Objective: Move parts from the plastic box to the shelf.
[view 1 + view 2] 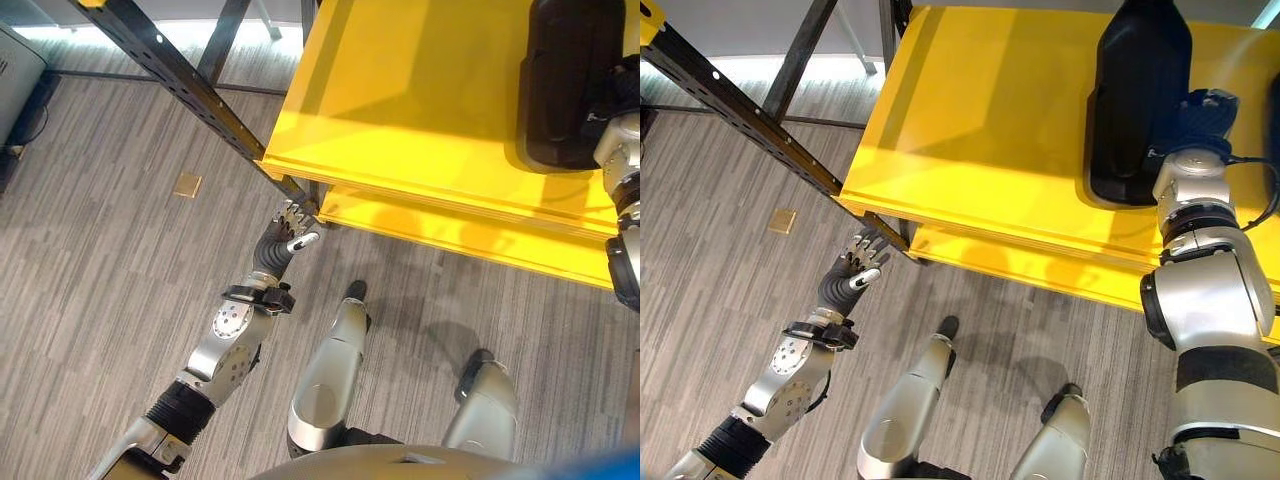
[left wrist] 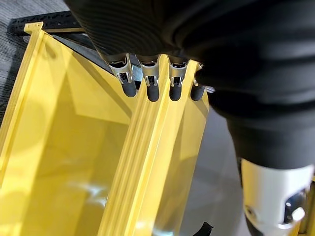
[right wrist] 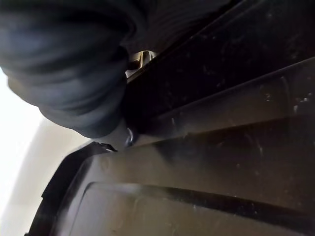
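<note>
Shelf already bears the black part; the right hand is pressed against it (finger state I cannot tell). It should withdraw gently, without dragging it. The left hand hangs with loose, straight fingers.

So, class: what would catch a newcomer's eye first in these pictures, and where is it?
The bright yellow shelf stands out first, filling the upper right. A large black part stands on its top level, with the right hand against it. The left hand, its fingers relaxed, is at the shelf's near corner over the grey floor.
</note>
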